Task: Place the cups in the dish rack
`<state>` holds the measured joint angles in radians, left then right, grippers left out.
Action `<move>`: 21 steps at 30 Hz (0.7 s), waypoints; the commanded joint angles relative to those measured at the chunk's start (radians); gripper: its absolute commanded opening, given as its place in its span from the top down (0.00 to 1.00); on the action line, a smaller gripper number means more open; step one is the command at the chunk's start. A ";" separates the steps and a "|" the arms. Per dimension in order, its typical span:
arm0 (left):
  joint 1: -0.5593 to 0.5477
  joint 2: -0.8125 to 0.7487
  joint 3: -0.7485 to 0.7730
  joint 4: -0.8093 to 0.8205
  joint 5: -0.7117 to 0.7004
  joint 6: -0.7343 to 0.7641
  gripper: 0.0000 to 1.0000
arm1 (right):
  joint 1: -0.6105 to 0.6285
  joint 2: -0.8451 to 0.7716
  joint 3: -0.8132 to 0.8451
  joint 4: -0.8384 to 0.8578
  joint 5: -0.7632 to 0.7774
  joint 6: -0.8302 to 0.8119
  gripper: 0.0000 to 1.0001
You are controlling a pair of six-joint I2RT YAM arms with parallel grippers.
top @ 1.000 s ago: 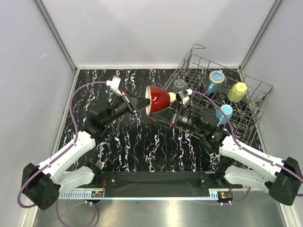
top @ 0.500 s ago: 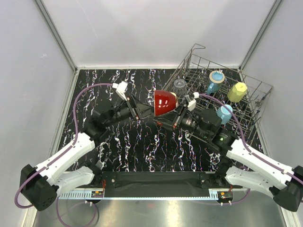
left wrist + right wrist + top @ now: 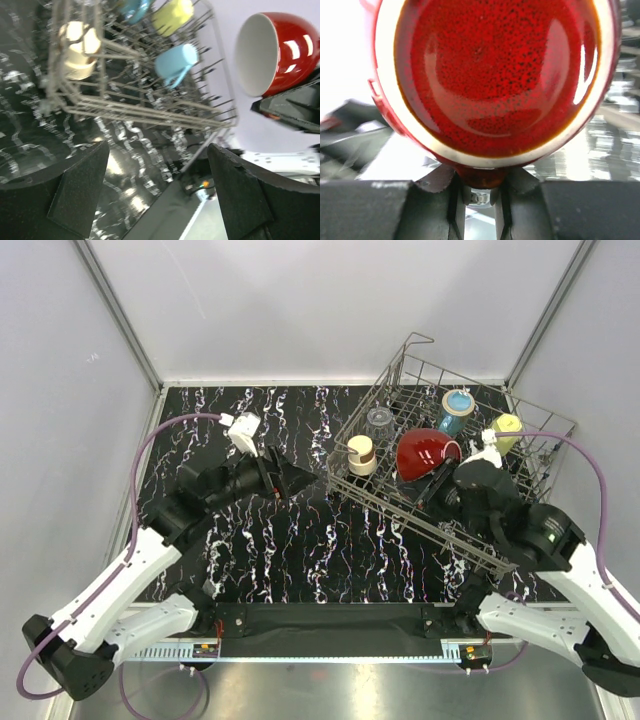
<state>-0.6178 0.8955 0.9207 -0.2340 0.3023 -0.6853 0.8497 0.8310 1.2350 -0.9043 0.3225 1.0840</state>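
My right gripper (image 3: 479,196) is shut on the handle of the wide red mug (image 3: 425,453), which hangs over the middle of the dish rack (image 3: 385,508). In the left wrist view the red mug (image 3: 280,50) shows its pale inside at top right. My left gripper (image 3: 300,483) stands open and empty over the table, left of the rack. In the rack sit a cream-brown cup (image 3: 360,454), a clear tumbler (image 3: 379,422), a teal cup (image 3: 457,410) and a yellow-green cup (image 3: 505,430). A light-blue cup (image 3: 175,62) shows only in the left wrist view.
The rack fills the back right corner of the black marbled table (image 3: 260,550), tilted against the grey walls (image 3: 110,390). The right arm (image 3: 520,525) reaches over the rack's front right part.
My left gripper opened, let go of the red mug and drew back to the left. My right gripper carried the mug to the right, over the rack.
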 commanded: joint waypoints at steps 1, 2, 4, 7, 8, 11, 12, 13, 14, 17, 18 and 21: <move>0.000 0.032 0.073 -0.105 -0.066 0.125 0.15 | -0.005 0.095 0.098 -0.211 0.237 -0.093 1.00; -0.002 0.039 0.075 -0.122 -0.072 0.145 0.15 | -0.006 0.115 0.113 -0.226 0.253 -0.102 1.00; 0.000 0.054 0.064 -0.119 -0.086 0.164 0.15 | -0.034 0.178 0.159 -0.261 0.265 -0.137 1.00; 0.000 0.063 0.027 -0.094 -0.094 0.182 0.15 | -0.137 0.258 0.199 -0.255 0.209 -0.214 1.00; -0.002 0.065 0.018 -0.079 -0.091 0.191 0.15 | -0.164 0.270 0.202 -0.248 0.193 -0.231 1.00; -0.003 0.069 -0.032 -0.027 -0.068 0.211 0.15 | -0.234 0.307 0.204 -0.188 0.165 -0.294 1.00; -0.002 0.072 -0.039 -0.019 -0.060 0.216 0.15 | -0.257 0.321 0.211 -0.173 0.159 -0.324 1.00; -0.002 0.077 -0.040 -0.019 -0.055 0.219 0.15 | -0.276 0.357 0.216 -0.170 0.147 -0.338 1.00; -0.002 0.082 -0.040 -0.019 -0.051 0.227 0.15 | -0.305 0.378 0.222 -0.163 0.144 -0.354 1.00; 0.000 0.095 -0.039 -0.028 -0.025 0.233 0.15 | -0.333 0.456 0.248 -0.147 0.147 -0.400 1.00; 0.001 0.098 -0.039 -0.028 -0.020 0.234 0.15 | -0.337 0.473 0.256 -0.133 0.148 -0.418 1.00; 0.016 0.103 -0.042 -0.025 0.009 0.233 0.15 | -0.363 0.526 0.259 -0.095 0.144 -0.441 1.00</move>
<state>-0.6159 0.9977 0.8753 -0.3206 0.2646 -0.4786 0.5068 1.3411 1.4330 -1.1191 0.4309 0.7124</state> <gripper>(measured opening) 0.849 0.279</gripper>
